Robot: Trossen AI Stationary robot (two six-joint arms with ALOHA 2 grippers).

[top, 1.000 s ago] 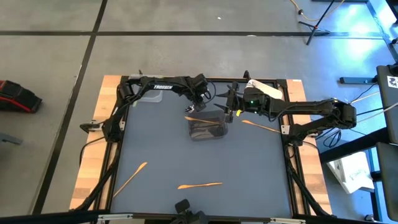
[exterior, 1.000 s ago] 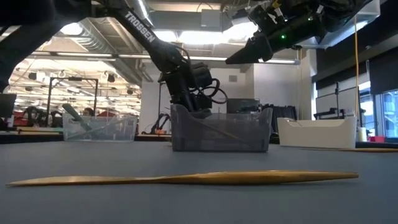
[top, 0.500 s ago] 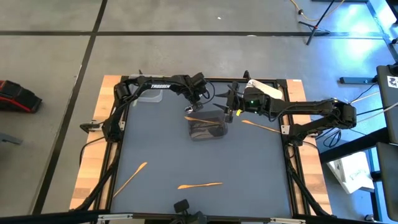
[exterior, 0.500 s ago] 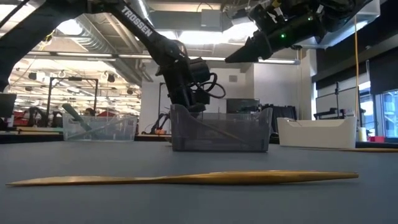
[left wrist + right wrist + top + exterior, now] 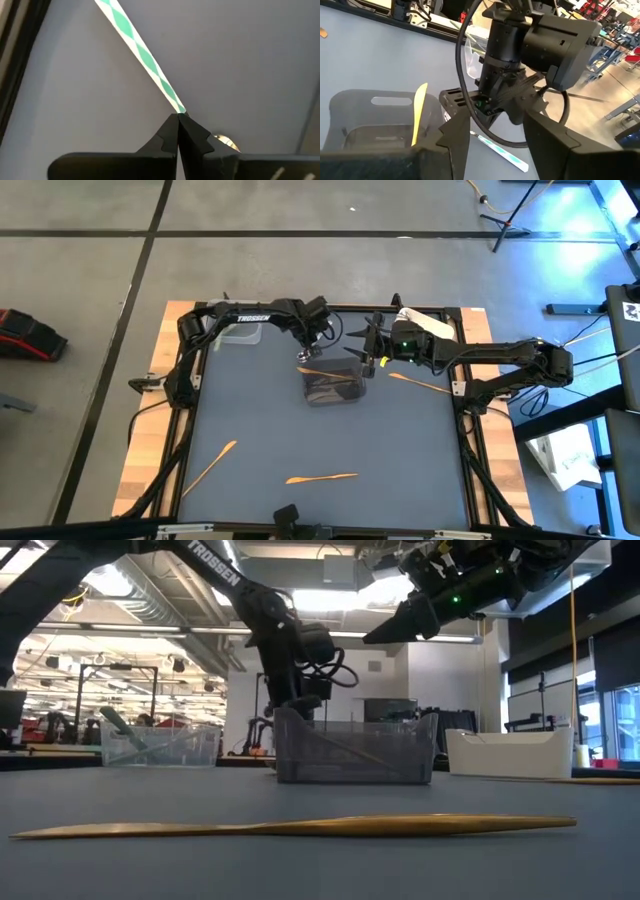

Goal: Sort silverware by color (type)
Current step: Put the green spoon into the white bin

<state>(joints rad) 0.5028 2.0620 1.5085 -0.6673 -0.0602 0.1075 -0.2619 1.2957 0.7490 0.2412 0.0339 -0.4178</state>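
My left gripper (image 5: 306, 348) hangs just beyond the far left corner of the grey bin (image 5: 312, 396) and is shut on a slim green-and-white striped utensil (image 5: 145, 57). My right gripper (image 5: 362, 348) is open and hovers above the bin's far right corner, facing the left gripper. Inside the bin lie orange utensils (image 5: 330, 373); one leans on its wall (image 5: 419, 112). More orange utensils lie flat on the table, at the near left (image 5: 210, 465), near the middle (image 5: 322, 477) and at the right (image 5: 420, 384). The clear bin (image 5: 160, 743) holds olive-green utensils. My left gripper pinches the striped utensil by its neck, between the handle and the shiny metal head, only at the free ends of the two fingers. The fingers come from above, pointing down. The handle runs away from the fingertips over the grey table; whether its free end rests on the table, I cannot tell.
A clear bin (image 5: 240, 332) stands at the far left and a white tray (image 5: 428, 322) at the far right. The table's black frame (image 5: 185, 430) runs along each side. Open grey surface lies between the grey bin and the near utensils.
My left gripper has moved a little toward the table's left and slightly up, and has closed. My right gripper has kept still.
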